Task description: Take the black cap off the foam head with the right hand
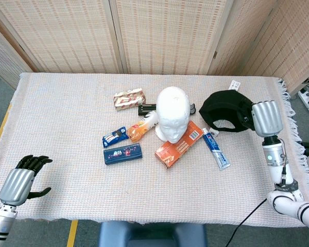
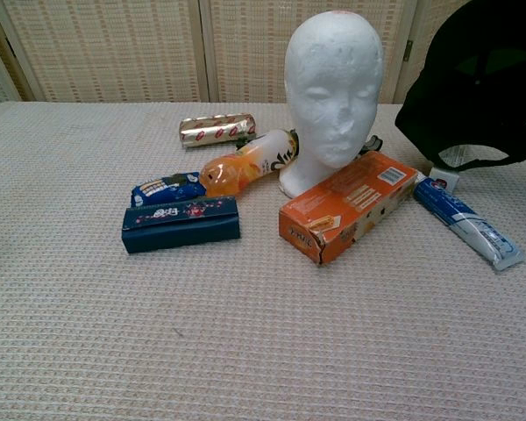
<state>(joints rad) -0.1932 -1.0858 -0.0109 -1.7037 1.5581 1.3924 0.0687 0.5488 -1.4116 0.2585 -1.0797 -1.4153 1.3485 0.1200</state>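
The right hand [image 1: 266, 117] holds the black cap [image 1: 225, 111] by its right side, lifted clear of the foam head [image 1: 173, 120] and off to that head's right, above the right part of the table [image 1: 62, 108]. The cap sits directly left of the hand, touching it; how the fingers lie on the fabric cannot be told, since the cap covers them. In the chest view the cap [image 2: 482, 92] fills the upper right corner, its curved rim and opening facing downward over the white box [image 2: 446, 176] beneath it. In the head view its long axis runs roughly left to right, with the crown toward the foam head and the rim arching along the near side.

The foam head stands bare and upright near the table's middle, face toward the robot. An orange box [image 1: 178, 143] lies against its base on the near side, and a toothpaste tube [image 1: 216, 150] lies just right of that box, below the cap. An orange bottle [image 1: 142, 126], a blue packet [image 1: 115, 137] and a dark blue box [image 1: 122, 153] sit to the left.

Bare cloth shows between the cap and the table's fringed right edge. The left hand [image 1: 19, 181] hovers off the near left corner, holding nothing, fingers spread.
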